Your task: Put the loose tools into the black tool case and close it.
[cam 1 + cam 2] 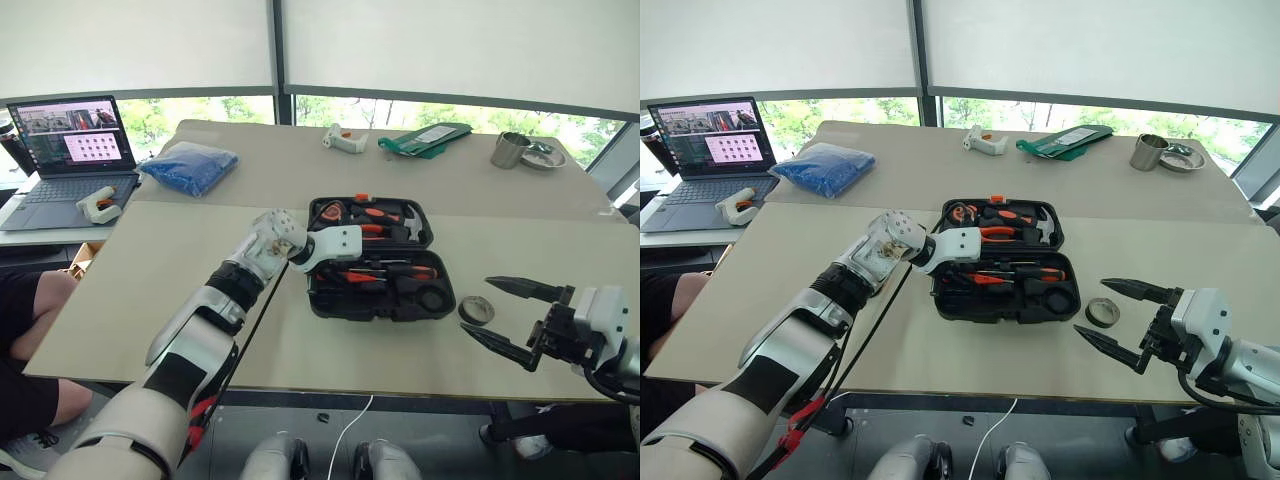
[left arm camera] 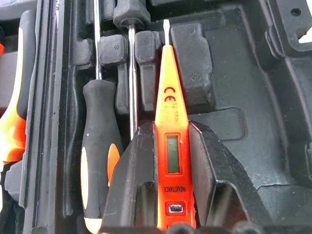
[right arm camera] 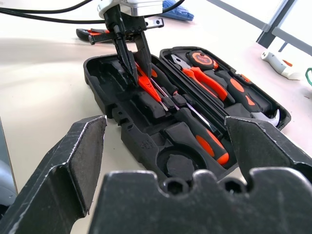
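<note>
The black tool case (image 1: 325, 295) lies open mid-table. Its far half holds pliers, a hammer and a tape measure. Two orange-and-black screwdrivers (image 3: 202, 134) (image 2: 97, 146) rest in recesses of its near half. My left gripper (image 3: 140, 78) points down into that near half, shut on the small all-orange screwdriver (image 2: 168, 97), whose tip hangs just over the moulded recesses. A small dark tape roll (image 1: 1102, 312) lies on the table by the case's near right corner. My right gripper (image 1: 480, 306) hovers open beside the roll, empty. An orange-black tool (image 3: 91, 35), perhaps the utility knife, lies on the table to the left of the case.
A laptop (image 1: 70, 150) with a white glue gun (image 1: 98, 205) is at the far left, a blue bag (image 1: 190, 165) beside it. Another glue gun (image 1: 345, 140), a green pouch (image 1: 425, 138) and a metal cup (image 1: 510, 150) sit at the back. A person's leg shows at the left edge.
</note>
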You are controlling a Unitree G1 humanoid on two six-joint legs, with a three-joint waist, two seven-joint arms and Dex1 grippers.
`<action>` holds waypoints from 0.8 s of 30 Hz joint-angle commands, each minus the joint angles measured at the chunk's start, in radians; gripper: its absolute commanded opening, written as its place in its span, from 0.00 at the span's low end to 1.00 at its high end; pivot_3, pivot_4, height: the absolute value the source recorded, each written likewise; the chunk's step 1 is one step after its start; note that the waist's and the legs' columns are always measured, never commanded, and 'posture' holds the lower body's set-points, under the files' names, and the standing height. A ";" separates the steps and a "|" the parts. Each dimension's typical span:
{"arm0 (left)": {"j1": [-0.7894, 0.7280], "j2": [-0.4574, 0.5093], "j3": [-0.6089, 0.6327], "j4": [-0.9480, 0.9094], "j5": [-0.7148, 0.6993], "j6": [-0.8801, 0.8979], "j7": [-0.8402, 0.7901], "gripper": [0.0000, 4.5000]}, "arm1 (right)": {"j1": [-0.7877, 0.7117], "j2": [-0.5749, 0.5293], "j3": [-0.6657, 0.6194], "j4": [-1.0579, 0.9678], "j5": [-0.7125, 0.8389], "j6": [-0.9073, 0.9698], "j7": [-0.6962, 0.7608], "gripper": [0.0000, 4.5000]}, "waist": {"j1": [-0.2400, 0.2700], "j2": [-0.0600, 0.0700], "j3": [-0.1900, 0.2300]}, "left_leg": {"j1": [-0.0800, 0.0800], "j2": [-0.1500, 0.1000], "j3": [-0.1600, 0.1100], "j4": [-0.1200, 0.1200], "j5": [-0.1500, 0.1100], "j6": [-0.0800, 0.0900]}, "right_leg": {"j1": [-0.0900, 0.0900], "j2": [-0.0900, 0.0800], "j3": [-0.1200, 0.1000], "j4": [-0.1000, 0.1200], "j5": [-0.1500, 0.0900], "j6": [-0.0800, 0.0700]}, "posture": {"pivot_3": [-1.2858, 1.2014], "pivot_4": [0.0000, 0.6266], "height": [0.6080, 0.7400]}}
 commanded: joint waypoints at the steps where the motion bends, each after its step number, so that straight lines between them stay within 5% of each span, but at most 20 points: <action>1: 0.006 0.014 -0.029 0.039 0.057 -0.015 0.017 0.10 | 0.004 0.004 -0.024 -0.031 0.008 -0.020 -0.010 1.00 | 0.000 0.000 0.000 | 0.000 0.000 0.000 0.000 0.000 0.000 | 0.000 0.000 0.000 0.000 0.000 0.000 | 0.52 0.24 1.00; 15: -0.021 -0.039 -0.009 0.019 0.067 0.154 0.054 0.10 | -0.008 0.015 -0.001 -0.030 0.006 -0.021 -0.015 1.00 | 0.000 0.000 0.000 | 0.001 0.000 -0.001 0.001 -0.003 0.001 | 0.001 0.000 0.000 0.000 0.001 0.006 | 0.52 0.24 1.00; 24: 0.036 -0.010 -0.041 -0.076 0.084 0.096 0.019 0.10 | -0.012 0.020 0.013 -0.031 0.003 -0.018 -0.018 1.00 | -0.001 0.001 0.000 | 0.001 0.000 -0.001 0.002 -0.002 0.000 | 0.000 0.000 0.001 0.000 0.003 0.004 | 0.52 0.24 1.00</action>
